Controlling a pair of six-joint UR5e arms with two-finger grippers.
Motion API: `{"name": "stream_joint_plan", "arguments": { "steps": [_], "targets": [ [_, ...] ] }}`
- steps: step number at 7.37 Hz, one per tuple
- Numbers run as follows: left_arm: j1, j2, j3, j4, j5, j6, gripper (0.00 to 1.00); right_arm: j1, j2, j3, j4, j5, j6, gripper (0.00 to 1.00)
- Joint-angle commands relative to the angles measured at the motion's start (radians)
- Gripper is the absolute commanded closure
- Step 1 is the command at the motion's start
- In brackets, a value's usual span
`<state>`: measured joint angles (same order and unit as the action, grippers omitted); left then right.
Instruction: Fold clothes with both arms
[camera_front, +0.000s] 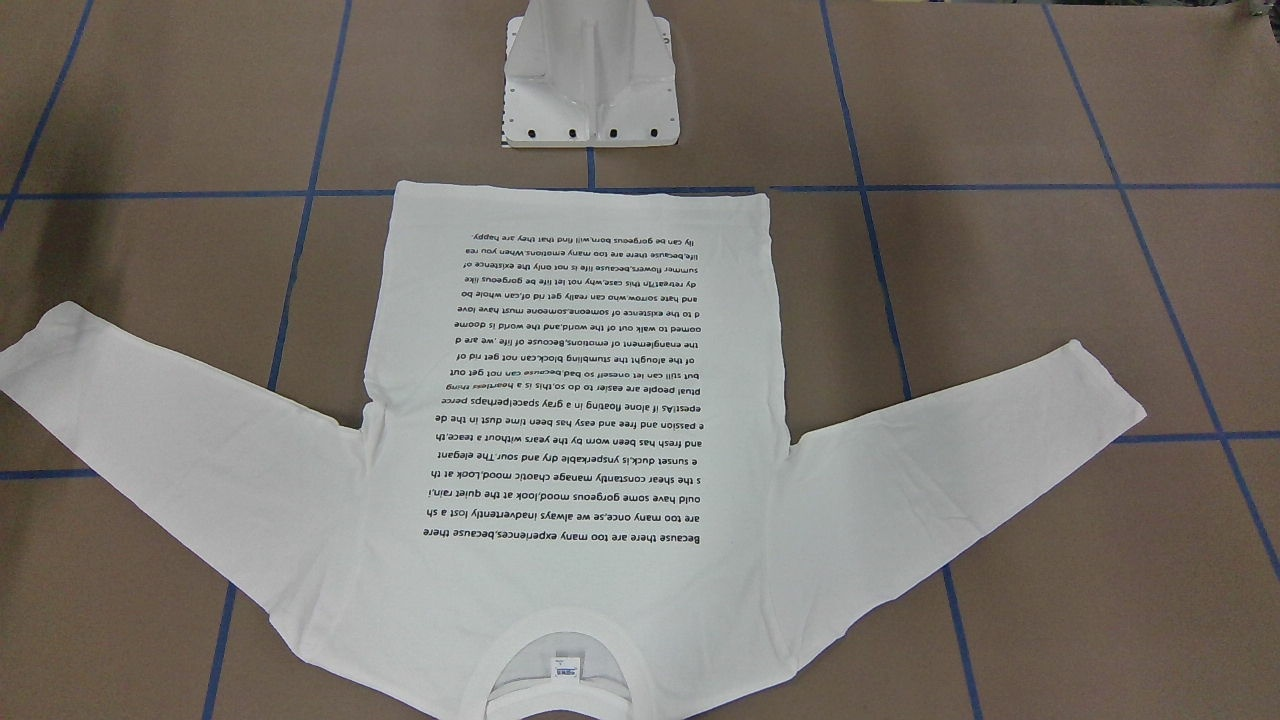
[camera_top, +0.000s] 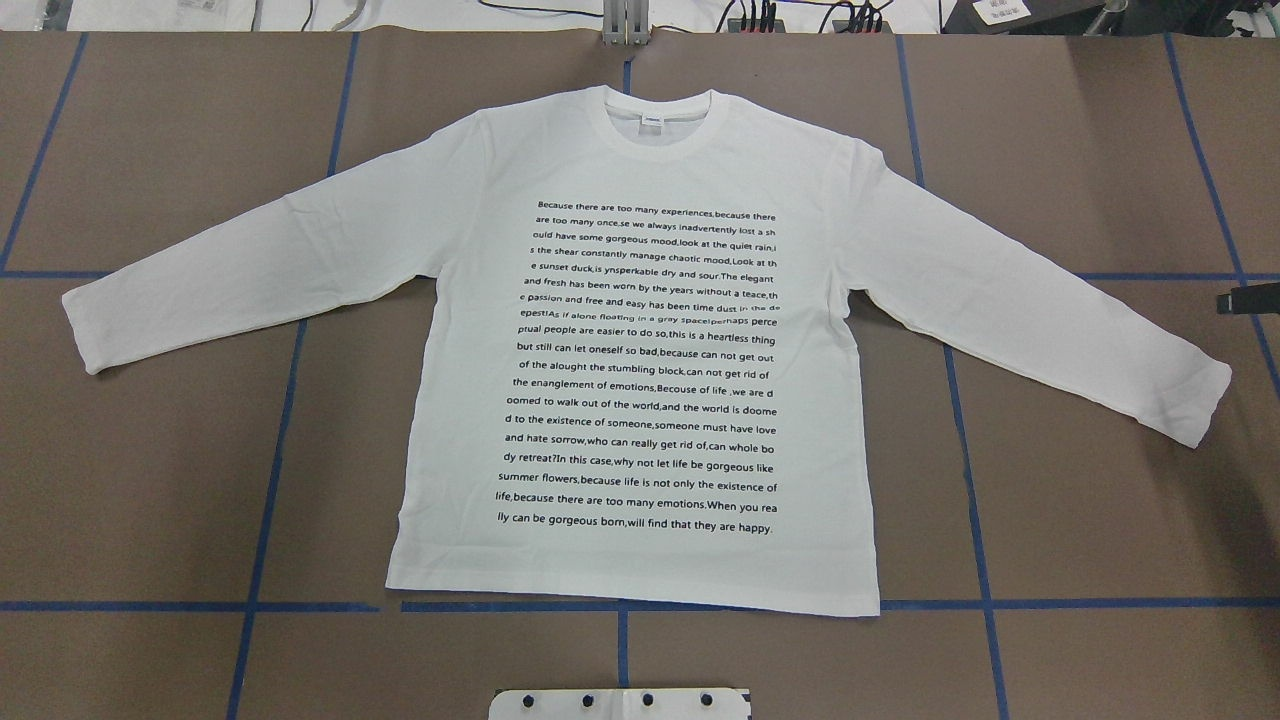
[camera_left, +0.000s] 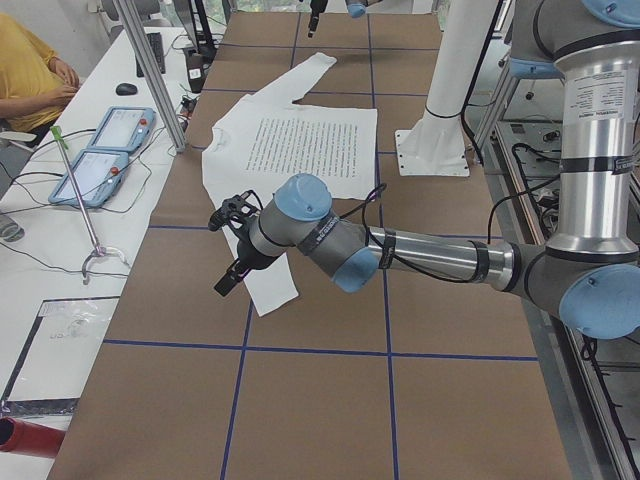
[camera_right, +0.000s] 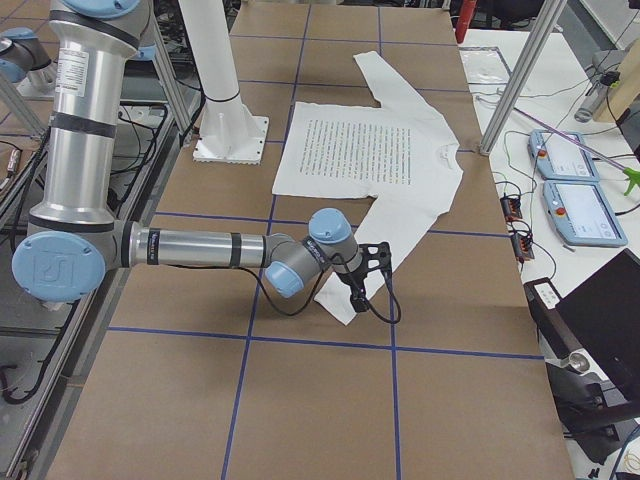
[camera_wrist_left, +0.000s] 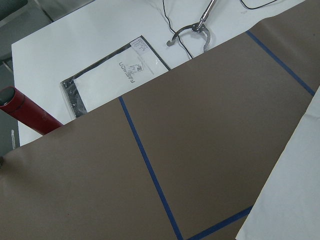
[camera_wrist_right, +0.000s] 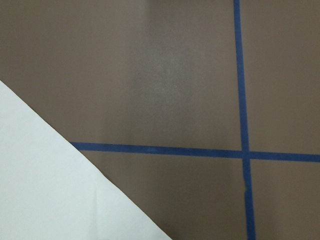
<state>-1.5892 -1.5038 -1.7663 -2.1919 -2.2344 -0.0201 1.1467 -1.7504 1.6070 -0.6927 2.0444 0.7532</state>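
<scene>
The clothes are one white long-sleeved T-shirt (camera_top: 640, 350) lying flat, printed text side up, both sleeves spread, collar (camera_top: 660, 120) away from the robot's base. In the front-facing view the shirt (camera_front: 570, 400) has its collar nearest the camera. My left gripper (camera_left: 230, 278) hangs above the end of the left sleeve (camera_top: 90, 335); I cannot tell if it is open or shut. My right gripper (camera_right: 358, 292) hovers by the right cuff (camera_top: 1200, 405); only its black tip (camera_top: 1245, 300) shows overhead, state unclear. Each wrist view shows a sleeve edge (camera_wrist_left: 295, 200) (camera_wrist_right: 50, 190).
The white pedestal base (camera_front: 590, 90) stands just behind the shirt's hem. Blue tape lines grid the brown table cover (camera_top: 1100, 500). A side table holds two pendants (camera_left: 100, 160), a bagged item (camera_wrist_left: 115, 75) and a red tube (camera_wrist_left: 30, 112); a person (camera_left: 25, 70) sits there.
</scene>
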Motion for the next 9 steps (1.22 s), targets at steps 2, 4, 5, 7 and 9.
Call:
{"name": "stream_joint_plan", "arguments": {
  "steps": [2, 4, 5, 7, 9],
  "targets": [
    [0.0, 0.0, -0.001, -0.002, -0.001, 0.003, 0.0, -0.208, -0.058, -0.058, 0.179, -0.174, 0.218, 0.16],
    [0.0, 0.002, 0.001, -0.002, -0.001, 0.005, 0.0, -0.232, -0.119, -0.058, 0.22, -0.203, 0.218, 0.26],
    [0.0, 0.004, 0.001, -0.002, -0.001, 0.005, 0.0, -0.252, -0.126, -0.058, 0.22, -0.222, 0.218, 0.29],
    [0.0, 0.004, 0.001, -0.002, -0.001, 0.005, 0.0, -0.271, -0.126, -0.058, 0.22, -0.228, 0.218, 0.34],
    [0.0, 0.002, 0.002, -0.002, -0.001, 0.005, 0.0, -0.278, -0.123, -0.059, 0.22, -0.228, 0.218, 0.42]
  ]
}}
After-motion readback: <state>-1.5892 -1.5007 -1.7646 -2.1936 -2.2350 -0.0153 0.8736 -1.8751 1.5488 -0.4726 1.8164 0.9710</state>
